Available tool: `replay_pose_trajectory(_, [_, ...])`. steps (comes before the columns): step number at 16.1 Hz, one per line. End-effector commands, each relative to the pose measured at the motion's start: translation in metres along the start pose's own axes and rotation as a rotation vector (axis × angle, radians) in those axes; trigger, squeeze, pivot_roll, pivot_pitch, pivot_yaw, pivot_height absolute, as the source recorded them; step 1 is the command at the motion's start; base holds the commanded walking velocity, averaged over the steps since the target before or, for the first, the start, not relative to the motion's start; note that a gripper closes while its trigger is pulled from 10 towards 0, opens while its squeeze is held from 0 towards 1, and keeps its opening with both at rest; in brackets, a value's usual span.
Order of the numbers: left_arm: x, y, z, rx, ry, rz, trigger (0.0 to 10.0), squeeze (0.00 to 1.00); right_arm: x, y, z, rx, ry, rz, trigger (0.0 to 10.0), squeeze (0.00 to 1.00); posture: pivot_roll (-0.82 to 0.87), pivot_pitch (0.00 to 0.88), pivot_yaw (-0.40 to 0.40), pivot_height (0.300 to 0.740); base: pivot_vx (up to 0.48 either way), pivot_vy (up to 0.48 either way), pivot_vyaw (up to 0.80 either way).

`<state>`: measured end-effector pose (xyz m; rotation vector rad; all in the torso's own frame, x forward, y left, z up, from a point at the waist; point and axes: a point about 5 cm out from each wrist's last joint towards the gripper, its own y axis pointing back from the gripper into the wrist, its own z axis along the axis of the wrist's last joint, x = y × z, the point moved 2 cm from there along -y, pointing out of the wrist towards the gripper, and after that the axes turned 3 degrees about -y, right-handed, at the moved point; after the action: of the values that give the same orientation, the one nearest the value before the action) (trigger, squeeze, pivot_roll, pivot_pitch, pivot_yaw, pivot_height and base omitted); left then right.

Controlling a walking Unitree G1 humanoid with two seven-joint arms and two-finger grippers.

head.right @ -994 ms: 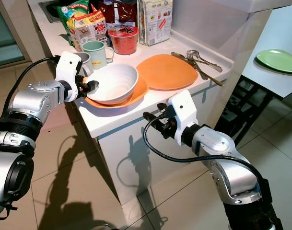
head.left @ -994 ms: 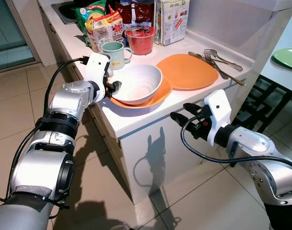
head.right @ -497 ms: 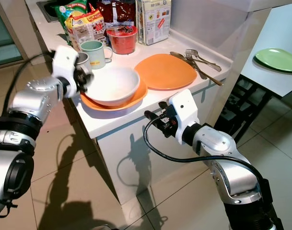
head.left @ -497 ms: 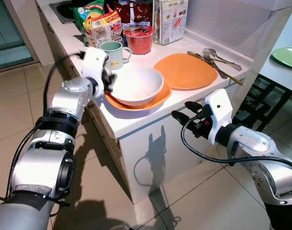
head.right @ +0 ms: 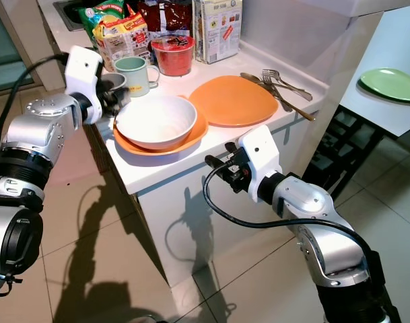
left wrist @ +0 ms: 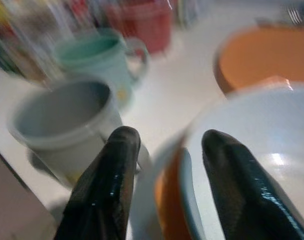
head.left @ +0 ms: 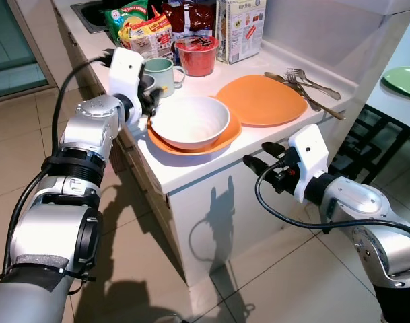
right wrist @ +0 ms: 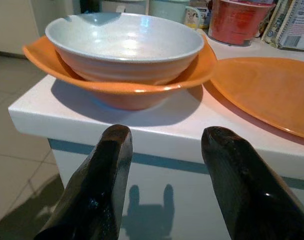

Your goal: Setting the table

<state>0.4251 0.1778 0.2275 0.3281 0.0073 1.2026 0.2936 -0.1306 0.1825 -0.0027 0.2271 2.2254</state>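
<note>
Both end effectors (head.left: 149, 102) (head.left: 258, 156) open, arms extended forward.

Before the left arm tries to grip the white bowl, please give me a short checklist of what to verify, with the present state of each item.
1. Left gripper jaws open: ok.
2. Jaws straddle the rim of the white ceramic bowl: the wrist picture shows the rim between them.
3. Bowl sits level inside the deep orange bowl: ok.
4. Bowl is free of the flat orange plate: ok.
5. Grey mug and pale green mug are away from the left gripper: not ok, both stand close beside it.
6. Right gripper is off the white counter, jaws open: ok.
</note>
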Motion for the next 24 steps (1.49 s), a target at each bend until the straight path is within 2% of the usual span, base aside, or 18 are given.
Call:
replay_pose_trajectory(1, [0.01, 0.009, 0.006, 0.034, 0.026, -0.019, 10.0, 1.0, 0.001, 0.004, 0.001, 0.003, 0.012, 0.018, 10.0, 0.0, -0.03, 0.0, 0.052, 0.74, 0.0, 0.0, 0.0])
replay_pose_trajectory(5, [0.029, 0.028, 0.011, 0.107, 0.178, -0.081, 10.0, 1.0, 0.004, 0.007, 0.0, 0.018, 0.014, 0.042, 10.0, 0.0, -0.02, 0.0, 0.048, 0.74, 0.0, 0.0, 0.0])
replay_pose_trajectory(7, [0.029, 0.034, 0.012, 0.133, 0.248, -0.133, 10.0, 1.0, 0.005, 0.008, -0.001, 0.023, 0.011, 0.052, 10.0, 0.0, -0.02, 0.0, 0.048, 0.74, 0.0, 0.0, 0.0])
replay_pose_trajectory(9, [0.02, 0.038, 0.011, 0.165, 0.318, -0.223, 10.0, 1.0, 0.007, 0.008, -0.002, 0.029, 0.007, 0.067, 10.0, 0.0, -0.02, 0.0, 0.047, 0.74, 0.0, 0.0, 0.0])
replay_pose_trajectory(11, [0.013, 0.04, 0.008, 0.219, 0.348, -0.273, 10.0, 1.0, 0.01, 0.009, -0.002, 0.034, 0.004, 0.083, 10.0, 0.0, -0.02, 0.0, 0.048, 0.74, 0.0, 0.0, 0.0])
replay_pose_trajectory(15, [0.01, 0.037, 0.005, 0.247, 0.35, -0.268, 10.0, 1.0, 0.013, 0.01, -0.003, 0.044, 0.002, 0.103, 10.0, 0.0, -0.02, 0.0, 0.05, 0.74, 0.0, 0.0, 0.0])
replay_pose_trajectory(16, [0.009, 0.038, 0.005, 0.252, 0.35, -0.274, 10.0, 0.66, 0.013, 0.01, -0.003, 0.045, 0.001, 0.104, 10.0, 0.0, -0.02, 0.0, 0.05, 0.74, 0.0, 0.0, 0.0])
replay_pose_trajectory(17, [0.008, 0.038, 0.005, 0.253, 0.354, -0.283, 10.0, 0.43, 0.013, 0.01, -0.003, 0.045, 0.001, 0.105, 10.0, 0.0, -0.02, 0.0, 0.05, 0.74, 0.0, 0.0, 0.0])
replay_pose_trajectory(18, [0.003, 0.038, 0.006, 0.255, 0.351, -0.313, 10.0, 0.13, 0.014, 0.01, -0.004, 0.049, 0.001, 0.107, 10.0, 0.0, -0.02, 0.0, 0.051, 0.74, 0.0, 0.0, 0.0])
replay_pose_trajectory(19, [0.002, 0.038, 0.006, 0.256, 0.349, -0.318, 10.0, 0.13, 0.014, 0.011, -0.004, 0.049, 0.0, 0.108, 10.0, 0.0, -0.02, 0.0, 0.049, 0.74, 0.0, 0.0, 0.0])
replay_pose_trajectory(21, [-0.012, 0.035, -0.002, 0.282, 0.312, -0.366, 10.0, 0.0, 0.015, 0.01, -0.003, 0.052, 0.004, 0.119, 10.0, 0.0, -0.02, 0.0, 0.046, 0.74, 0.0, 0.0, 0.0])
replay_pose_trajectory(24, [-0.02, 0.032, 0.002, 0.251, 0.279, -0.398, 10.0, 0.0, 0.015, 0.01, -0.003, 0.053, 0.008, 0.119, 10.0, 0.0, -0.02, 0.0, 0.046, 0.74, 0.0, 0.0, 0.0])
